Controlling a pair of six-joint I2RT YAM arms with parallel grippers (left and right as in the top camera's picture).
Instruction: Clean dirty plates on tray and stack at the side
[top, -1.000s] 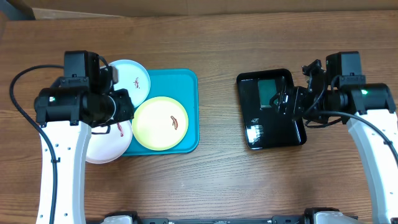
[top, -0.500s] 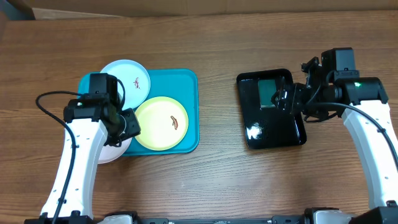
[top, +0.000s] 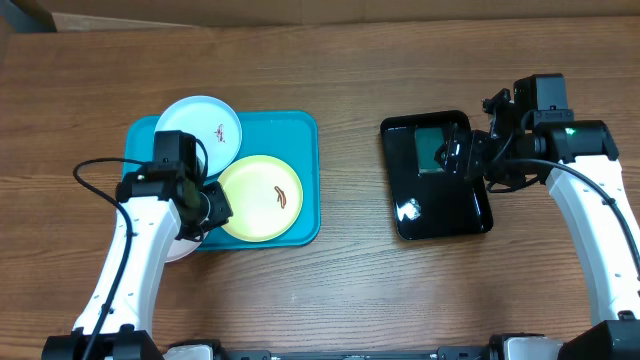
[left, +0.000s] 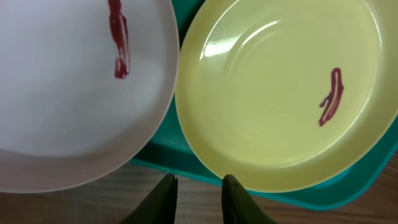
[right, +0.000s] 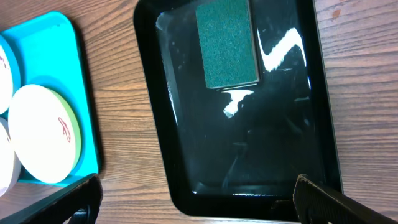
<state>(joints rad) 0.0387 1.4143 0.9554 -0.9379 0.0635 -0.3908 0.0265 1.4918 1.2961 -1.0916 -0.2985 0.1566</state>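
Note:
The teal tray (top: 302, 135) holds the yellow plate (top: 262, 197), and the pale blue plate (top: 203, 122) lies over its back left corner. Each has a red-brown smear. The white plate (top: 174, 248) hangs over the tray's front left edge, mostly hidden under my left arm. My left gripper (top: 208, 222) hovers low between the white plate (left: 62, 93) and the yellow plate (left: 280, 93). Its fingertips (left: 168, 183) stand slightly apart over bare wood, holding nothing. My right gripper (right: 196, 205) is wide open above the black tray (right: 161, 155).
A green sponge (right: 227, 46) lies at the back of the glossy black tray (top: 440, 220) on the right. Bare wooden table runs between the two trays and along the front.
My left arm has pulled in and lowered toward the tray's front left, and its jaws have narrowed. The right arm shifted only slightly over the black tray.

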